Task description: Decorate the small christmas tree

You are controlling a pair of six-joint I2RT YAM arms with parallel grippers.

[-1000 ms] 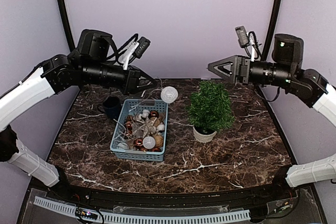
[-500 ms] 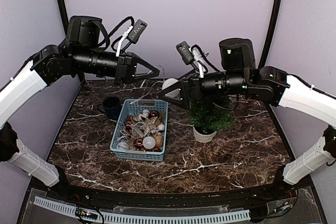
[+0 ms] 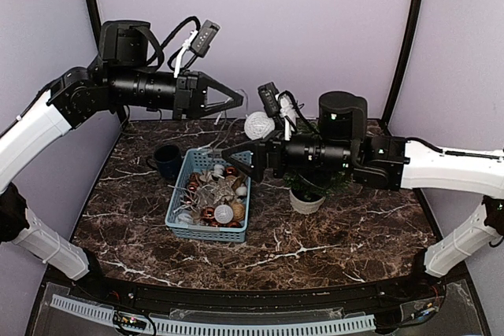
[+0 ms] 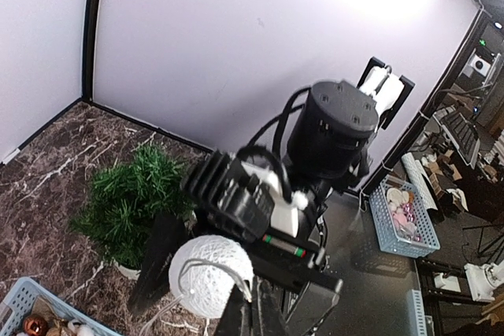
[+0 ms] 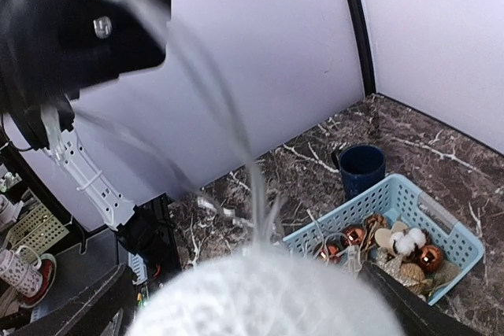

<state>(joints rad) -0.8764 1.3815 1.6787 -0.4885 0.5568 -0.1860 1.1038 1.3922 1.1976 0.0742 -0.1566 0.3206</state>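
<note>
Since the left gripper (image 3: 236, 102), pinched shut on the string (image 4: 240, 277), dangles the white ball (image 3: 258, 125), the wide-open right gripper (image 3: 234, 165) looks set to take it for the small christmas tree (image 3: 299, 185) beneath the right arm (image 3: 378, 164)

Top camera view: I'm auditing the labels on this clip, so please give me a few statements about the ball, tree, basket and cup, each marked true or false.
1. The white ball hangs in the air on a string pinched by the left end effector. True.
2. The right end effector is shut on the ball. False: it is wide open and close to the ball.
3. The tree lies tipped over in the basket. False: it stands upright in its white pot on the table, beside the basket.
4. The basket holds several ornaments. True.
5. The dark cup sits between the basket and the tree. False: it is on the basket's far side, away from the tree.
</note>
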